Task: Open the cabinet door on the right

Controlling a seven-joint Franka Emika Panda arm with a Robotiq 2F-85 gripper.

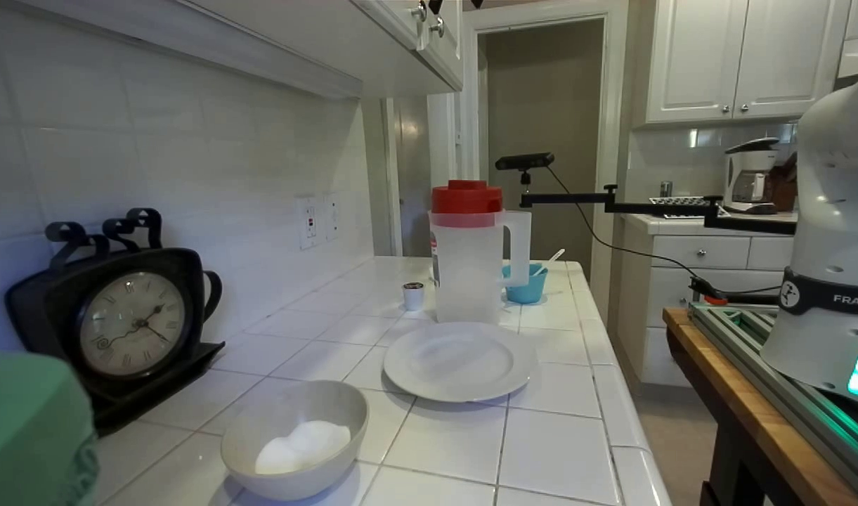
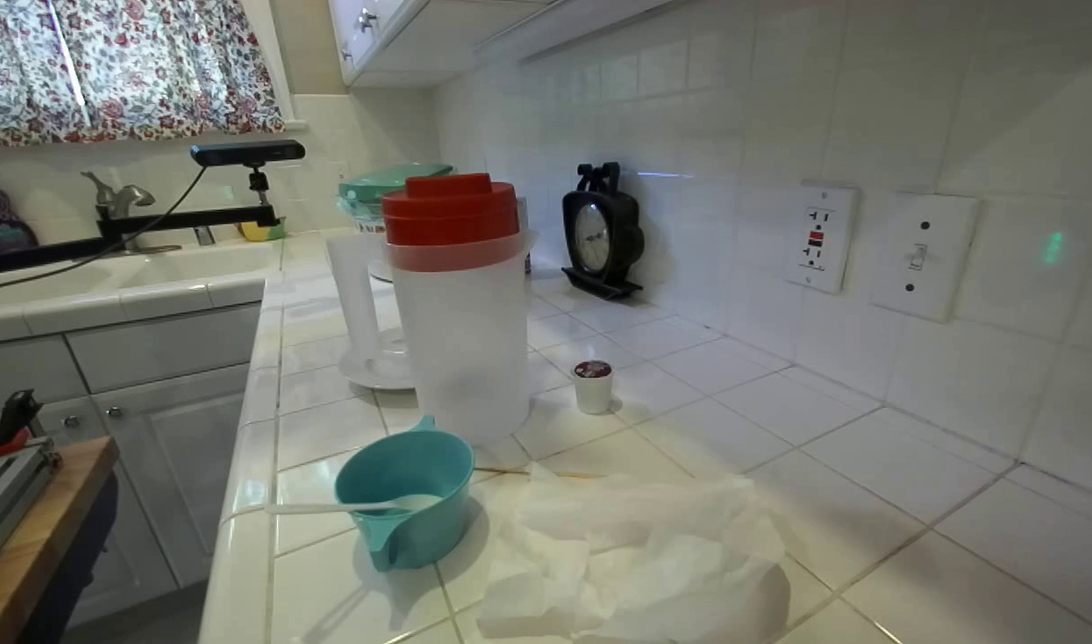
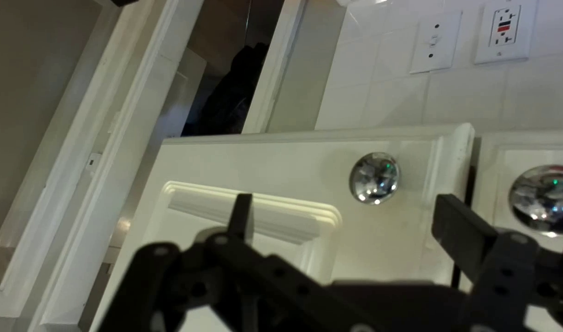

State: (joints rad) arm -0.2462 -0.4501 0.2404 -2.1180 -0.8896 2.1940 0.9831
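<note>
Gripper [image 3: 345,207] spread wide in front of the cabinet door [image 3: 387,235]

Wrist view, left to right: white door frame [image 3: 127,143], then the cabinet door mid-shot, its round chrome knob [image 3: 375,178] showing between the wide-apart fingers [image 3: 461,233], then the neighboring door [image 3: 497,170] with a matching knob [image 3: 546,200]. Fingers are kinda blurry, so can't tell how near the cabinet door they are.

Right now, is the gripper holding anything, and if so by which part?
Nothing is held: in the wrist view the gripper is open, the knob on the cabinet door ungripped.
</note>
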